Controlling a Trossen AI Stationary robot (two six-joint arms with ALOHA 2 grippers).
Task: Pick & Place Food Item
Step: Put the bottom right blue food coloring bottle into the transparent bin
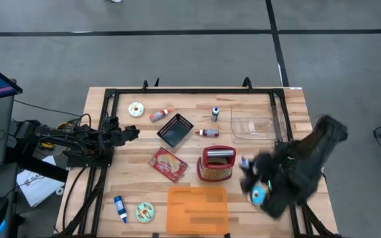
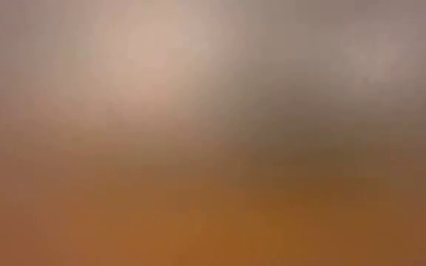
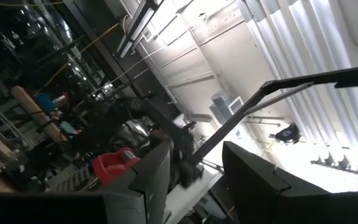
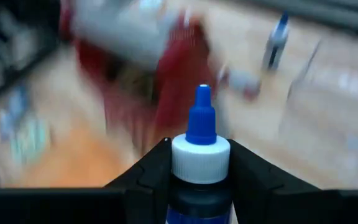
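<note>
At table's 4 o'clock, right gripper (image 4: 199, 163) clamps blue-capped squeeze bottle (image 4: 199, 155), white collar between dark fingers, nozzle pointing out. Wooden slatted table (image 1: 256, 205) on grey floor. Red ribbed basket (image 1: 217, 164) near centre, orange mat (image 1: 198, 209) at 6, black square tray (image 1: 175, 130) toward 11. Left gripper (image 1: 132, 131) waits at 9 o'clock, fingers parted, empty.

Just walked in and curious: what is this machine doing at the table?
The right claw is shut on a small bottle with a white cap and blue nozzle, held over the table's right side near the red basket. The left claw waits over the left edge, holding nothing. Other small items lie scattered on the wooden table.
</note>
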